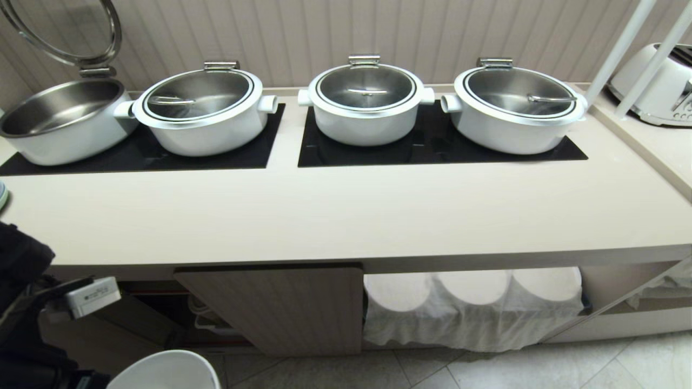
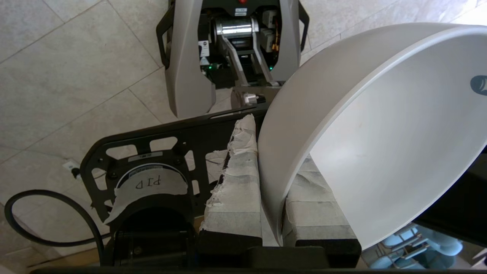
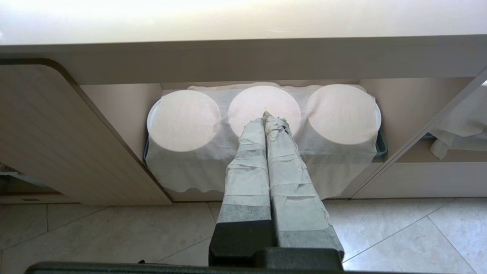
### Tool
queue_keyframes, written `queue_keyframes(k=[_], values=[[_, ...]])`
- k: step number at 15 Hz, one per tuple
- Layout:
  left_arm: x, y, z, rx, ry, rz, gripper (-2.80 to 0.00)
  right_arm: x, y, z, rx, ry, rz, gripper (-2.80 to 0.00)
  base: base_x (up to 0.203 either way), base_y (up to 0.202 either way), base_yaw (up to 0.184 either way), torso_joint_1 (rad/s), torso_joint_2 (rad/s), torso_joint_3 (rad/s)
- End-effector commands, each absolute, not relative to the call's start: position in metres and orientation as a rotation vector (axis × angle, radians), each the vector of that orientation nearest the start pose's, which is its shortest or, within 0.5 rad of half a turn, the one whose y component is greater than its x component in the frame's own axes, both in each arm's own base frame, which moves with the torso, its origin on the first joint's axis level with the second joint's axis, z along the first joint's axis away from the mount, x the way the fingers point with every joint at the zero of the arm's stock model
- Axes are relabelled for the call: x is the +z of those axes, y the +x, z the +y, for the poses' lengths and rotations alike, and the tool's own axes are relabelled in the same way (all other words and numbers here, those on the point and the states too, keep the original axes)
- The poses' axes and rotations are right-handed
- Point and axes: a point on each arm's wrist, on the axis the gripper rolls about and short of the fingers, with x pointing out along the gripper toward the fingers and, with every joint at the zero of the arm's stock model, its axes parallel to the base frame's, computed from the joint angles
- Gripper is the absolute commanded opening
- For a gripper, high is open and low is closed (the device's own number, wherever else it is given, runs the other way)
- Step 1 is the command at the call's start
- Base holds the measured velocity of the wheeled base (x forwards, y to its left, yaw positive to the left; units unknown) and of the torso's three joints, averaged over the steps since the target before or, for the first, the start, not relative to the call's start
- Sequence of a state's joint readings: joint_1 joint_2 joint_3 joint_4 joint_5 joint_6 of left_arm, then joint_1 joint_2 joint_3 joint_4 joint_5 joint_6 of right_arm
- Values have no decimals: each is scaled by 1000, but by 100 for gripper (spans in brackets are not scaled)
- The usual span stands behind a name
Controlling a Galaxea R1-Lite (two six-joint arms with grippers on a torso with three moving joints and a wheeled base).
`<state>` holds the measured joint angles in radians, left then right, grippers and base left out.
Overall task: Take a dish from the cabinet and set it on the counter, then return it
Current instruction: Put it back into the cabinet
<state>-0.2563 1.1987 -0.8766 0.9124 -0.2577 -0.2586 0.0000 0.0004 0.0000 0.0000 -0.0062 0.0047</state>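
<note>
The dish, a plain white bowl, shows at the bottom left of the head view, below the counter's front edge and out in front of the cabinet. My left arm reaches down beside it. In the left wrist view the left gripper is shut on the dish's rim, one taped finger outside the wall and one inside, with the dish tilted on edge over the floor. One cabinet door stands swung out, with the dark interior to its left. My right gripper is shut and empty.
Several white pots sit on black inset panels at the back of the counter; the leftmost pot has its lid raised. A white toaster stands far right. A cloth-draped opening lies right of the cabinet. My own base stands on the tiled floor.
</note>
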Motion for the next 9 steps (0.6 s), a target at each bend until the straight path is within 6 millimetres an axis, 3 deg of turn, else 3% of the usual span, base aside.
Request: queue_keyframes(k=[1, 9], values=[[197, 104, -34, -289, -216, 1310, -280, 75, -23, 0, -6, 5, 0, -280, 0, 0, 0, 0, 0, 0], [188, 85, -30, -291, -202, 1310, -280, 75, -23, 0, -6, 5, 0, -280, 0, 0, 0, 0, 0, 0]])
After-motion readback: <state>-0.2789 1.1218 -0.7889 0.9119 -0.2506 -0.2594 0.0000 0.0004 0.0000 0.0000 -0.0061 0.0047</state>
